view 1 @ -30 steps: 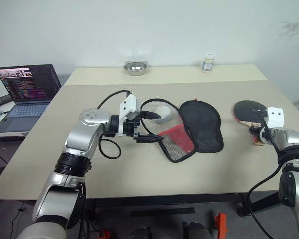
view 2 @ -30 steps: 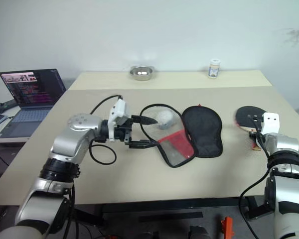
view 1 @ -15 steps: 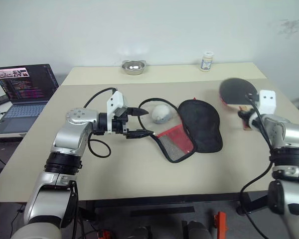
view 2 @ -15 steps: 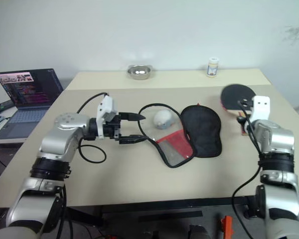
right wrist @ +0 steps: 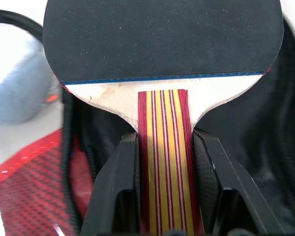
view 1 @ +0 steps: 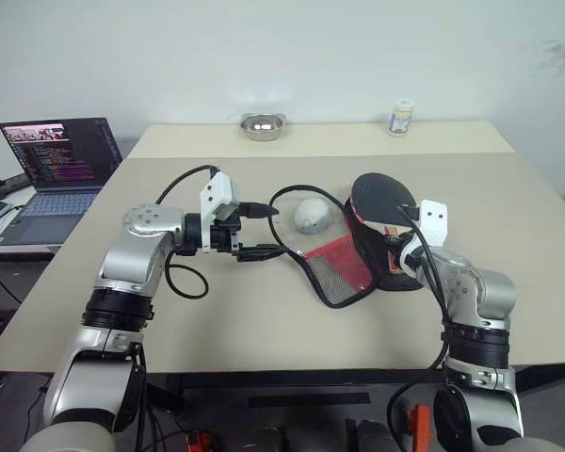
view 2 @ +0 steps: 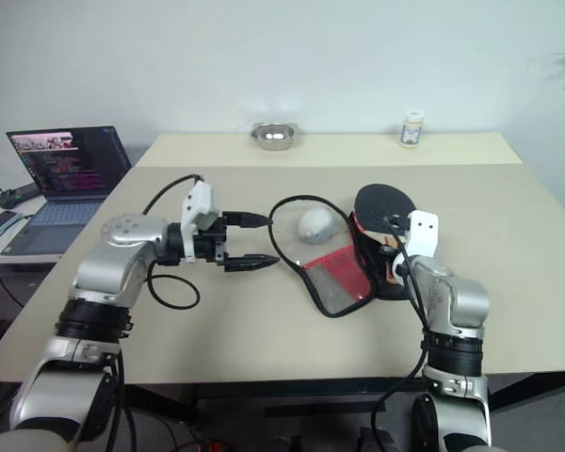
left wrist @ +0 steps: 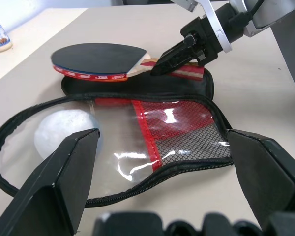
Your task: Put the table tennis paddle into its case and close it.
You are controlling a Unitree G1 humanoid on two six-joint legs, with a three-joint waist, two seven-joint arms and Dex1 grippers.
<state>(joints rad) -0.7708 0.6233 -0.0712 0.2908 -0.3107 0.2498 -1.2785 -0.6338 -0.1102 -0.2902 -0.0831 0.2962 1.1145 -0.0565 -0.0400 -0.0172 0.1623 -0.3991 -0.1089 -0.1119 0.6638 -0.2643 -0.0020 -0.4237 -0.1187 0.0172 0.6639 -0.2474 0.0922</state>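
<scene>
The table tennis paddle (right wrist: 162, 37), with a black face and a striped wooden handle, hangs just above the black half of the case (left wrist: 172, 123). My right gripper (right wrist: 164, 140) is shut on the handle, and its fingers (left wrist: 179, 51) come in from the case's right side. The case (view 1: 334, 268) lies unzipped mid-table, with its red mesh-and-clear flap folded out toward the left. My left gripper (view 1: 268, 231) is open and empty. It points at the flap from the left, just short of the zipper edge.
A white rounded object (view 1: 311, 215) rests on the table behind the case's clear flap. A laptop (view 1: 56, 165) stands at the far left. A metal bowl (view 1: 262, 125) and a small bottle (view 1: 402, 117) are on the back table.
My right gripper has carried the paddle leftward from the table's right side to over the case's black half. The left gripper is still open beside the flap.
</scene>
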